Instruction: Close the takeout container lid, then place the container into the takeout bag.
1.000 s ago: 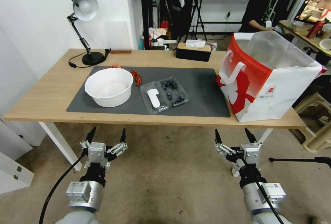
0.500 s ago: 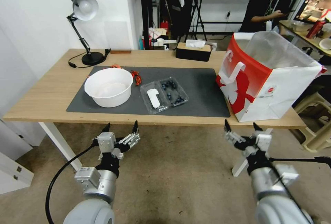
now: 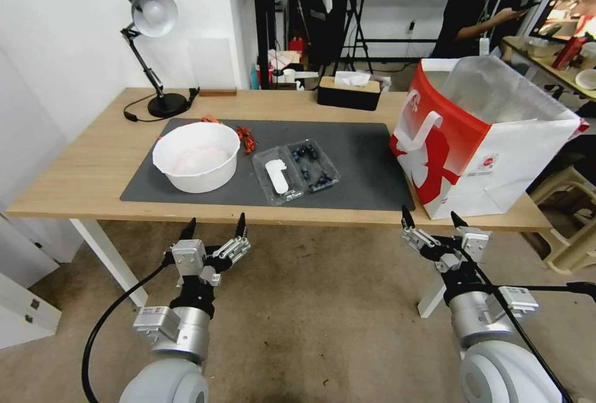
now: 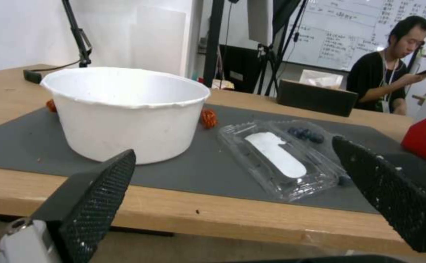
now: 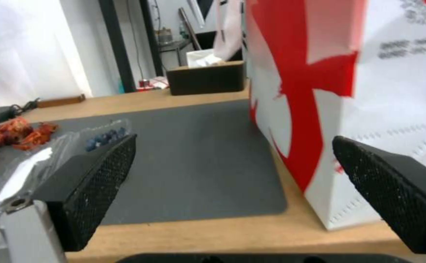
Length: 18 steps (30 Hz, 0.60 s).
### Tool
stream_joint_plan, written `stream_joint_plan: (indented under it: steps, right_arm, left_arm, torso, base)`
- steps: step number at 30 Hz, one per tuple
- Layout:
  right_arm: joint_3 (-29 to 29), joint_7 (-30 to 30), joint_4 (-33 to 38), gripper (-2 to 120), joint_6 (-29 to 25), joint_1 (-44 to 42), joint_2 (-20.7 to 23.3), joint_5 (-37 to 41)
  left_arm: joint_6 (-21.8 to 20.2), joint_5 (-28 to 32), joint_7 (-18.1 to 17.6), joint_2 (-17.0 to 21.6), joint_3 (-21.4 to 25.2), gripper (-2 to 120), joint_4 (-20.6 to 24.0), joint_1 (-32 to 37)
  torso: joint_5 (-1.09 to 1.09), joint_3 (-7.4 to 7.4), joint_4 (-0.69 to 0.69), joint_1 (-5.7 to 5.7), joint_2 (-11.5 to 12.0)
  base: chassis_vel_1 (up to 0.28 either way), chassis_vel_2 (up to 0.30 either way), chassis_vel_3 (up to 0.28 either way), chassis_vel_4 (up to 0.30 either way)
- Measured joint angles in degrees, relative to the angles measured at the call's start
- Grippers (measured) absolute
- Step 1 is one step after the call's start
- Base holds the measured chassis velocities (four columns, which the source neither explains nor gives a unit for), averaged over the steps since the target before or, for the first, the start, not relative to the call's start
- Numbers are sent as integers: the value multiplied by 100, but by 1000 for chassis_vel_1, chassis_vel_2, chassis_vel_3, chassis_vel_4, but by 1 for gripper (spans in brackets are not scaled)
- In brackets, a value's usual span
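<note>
The takeout container (image 3: 313, 166) lies open on the grey mat (image 3: 360, 154), its blueberry half (image 4: 306, 134) on the right and its lid (image 3: 277, 176) flat on the left, white sticker up. The sticker lid (image 4: 277, 155) faces my left wrist camera. The red-and-white takeout bag (image 3: 478, 142) stands open at the table's right end, also the bag (image 5: 349, 84) close in the right wrist view. My left gripper (image 3: 213, 226) hangs open just below the table's front edge, in front of the white bowl. My right gripper (image 3: 431, 218) is open below the front edge by the bag.
A large white bowl (image 3: 196, 156) sits left of the container, orange-red bits (image 3: 246, 138) behind it. A black tissue box (image 3: 348, 91) and a desk lamp (image 3: 152, 49) stand at the back. A person sits behind the table's far right.
Over the last second both grippers have risen from low in front of the table toward its front edge and both stay open. The container and bag have not moved.
</note>
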<state>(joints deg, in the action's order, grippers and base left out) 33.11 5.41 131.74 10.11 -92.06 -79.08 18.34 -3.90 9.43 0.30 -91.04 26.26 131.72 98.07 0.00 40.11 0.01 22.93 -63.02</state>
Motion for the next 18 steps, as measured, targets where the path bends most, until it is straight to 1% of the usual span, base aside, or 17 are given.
stream_joint_plan:
  steps: [1, 4, 7, 8, 10, 11, 14, 16, 18]
  right_arm:
    - [0, 0, 0, 100, 0, 0, 0, 0]
    - [-188, 245, -54, 100, 172, 315, 298, 316]
    - [-238, 297, -84, 100, 224, 405, 389, 425]
    - [-346, 392, -170, 100, 313, 577, 569, 619]
    - [-488, 488, -309, 100, 405, 781, 769, 847]
    - [-488, 488, -309, 100, 405, 781, 769, 847]
    - [-874, 749, -732, 100, 613, 1362, 1056, 1194]
    - [-963, 823, -832, 100, 659, 1522, 1101, 1271]
    - [-1289, 1086, -1135, 100, 815, 2046, 1205, 1560]
  left_arm:
    - [0, 0, 0, 0, 0, 100, 0, 0]
    - [0, 10, 9, 13, 15, 100, -32, -46]
    - [6, 11, 13, 8, 23, 100, -36, -47]
    - [26, 12, 21, -9, 38, 100, -40, -44]
    - [55, 11, 29, -36, 54, 100, -42, -33]
    - [55, 11, 29, -36, 54, 100, -42, -33]
    - [132, 0, 32, -95, 98, 100, -69, -17]
    - [145, -3, 32, -101, 105, 100, -69, -10]
    - [173, -16, 32, -108, 132, 100, -69, 7]
  torso:
    - [0, 0, 0, 0, 0]
    - [0, 0, -1, -1, 0]
    - [0, 0, 0, -1, 0]
    - [0, 0, -1, -1, 0]
    - [0, 0, 0, -1, 0]
    - [0, 0, 0, -1, 0]
    - [0, -1, -1, -1, 0]
    - [1, 0, 0, -1, 0]
    - [0, 0, -1, -1, 0]
  base:
    - [0, 0, 0, 0]
    - [0, 0, 0, 0]
    - [0, 0, 0, 0]
    - [0, 0, 0, 0]
    - [0, 0, 0, 0]
    - [0, 0, 0, 0]
    - [0, 0, 0, 0]
    - [0, 0, 0, 0]
    - [0, 0, 0, 0]
